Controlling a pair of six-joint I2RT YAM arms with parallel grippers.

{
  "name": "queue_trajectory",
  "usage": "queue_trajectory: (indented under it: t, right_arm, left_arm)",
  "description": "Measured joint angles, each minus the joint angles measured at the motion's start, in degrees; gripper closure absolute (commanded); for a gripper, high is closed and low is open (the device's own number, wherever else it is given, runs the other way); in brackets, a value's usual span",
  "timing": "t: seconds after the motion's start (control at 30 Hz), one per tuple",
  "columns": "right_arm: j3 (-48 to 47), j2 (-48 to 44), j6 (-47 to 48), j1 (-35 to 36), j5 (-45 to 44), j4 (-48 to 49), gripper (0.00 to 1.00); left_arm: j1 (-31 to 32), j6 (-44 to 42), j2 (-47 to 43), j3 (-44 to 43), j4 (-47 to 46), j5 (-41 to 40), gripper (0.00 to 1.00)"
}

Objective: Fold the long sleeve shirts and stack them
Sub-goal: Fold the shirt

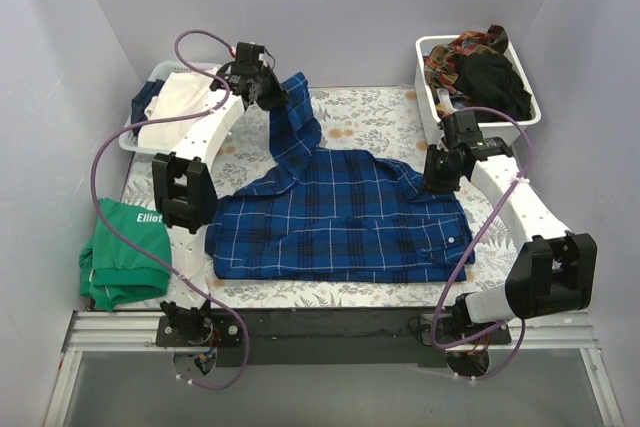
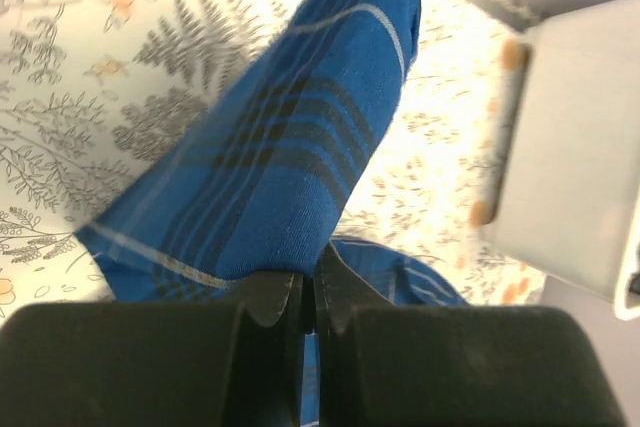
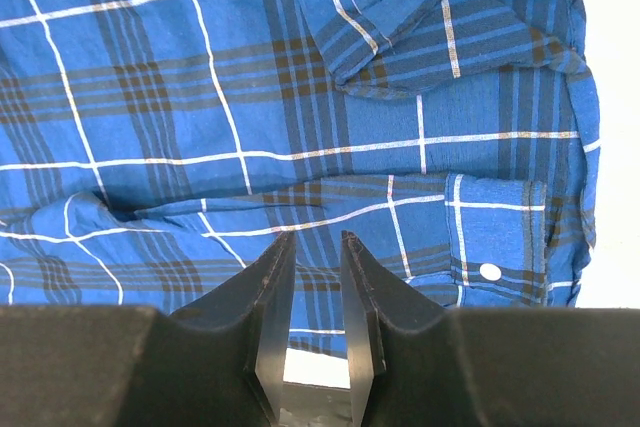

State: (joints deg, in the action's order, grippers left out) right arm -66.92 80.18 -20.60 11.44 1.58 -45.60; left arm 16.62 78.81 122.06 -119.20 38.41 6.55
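Shirt (image 1: 350, 222) lies flat mid-tabletop (image 1: 370, 112), one sleeve (image 1: 295, 122) raised. Left end effector (image 1: 262, 87) pinches the shirt by that sleeve; only its wrist view shows fingers (image 2: 265, 302) pressed together on cloth. Right end effector (image 1: 437, 179) sits at the shirt's right edge; its wrist view shows jaws narrowly parted, empty. Green garment (image 1: 125, 247) reads "Elliot".

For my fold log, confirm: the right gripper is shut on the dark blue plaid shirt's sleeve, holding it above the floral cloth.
Wrong arm: the left gripper is shut on the dark blue plaid shirt's sleeve, as the left wrist view shows.
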Motion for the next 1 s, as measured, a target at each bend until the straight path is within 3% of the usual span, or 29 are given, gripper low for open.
queue_trajectory:
  t: [0.17,0.4,0.63,0.87,1.0]
  right_arm:
    - [0.33,0.90,0.07,0.00,0.02,0.48,0.67]
    - [1.25,3.74,0.11,0.13,0.07,2.14,0.67]
    - [1.18,10.03,1.79,0.22,-1.46,4.76,0.59]
    - [-6.69,21.68,3.10,0.22,-5.09,7.08,0.44]
    - [-9.64,24.65,3.74,1.01,-6.64,7.15,0.41]
  left_arm:
    - [-0.72,0.74,3.26,2.54,-2.54,1.60,1.00]
    - [-1.27,1.84,7.17,-1.90,-6.91,4.92,0.99]
    - [-2.69,2.36,6.58,-1.18,-11.34,7.06,1.00]
    - [-3.23,0.90,1.44,3.76,-12.35,9.22,1.00]
    - [-3.23,0.31,-2.80,7.39,-12.90,10.14,0.98]
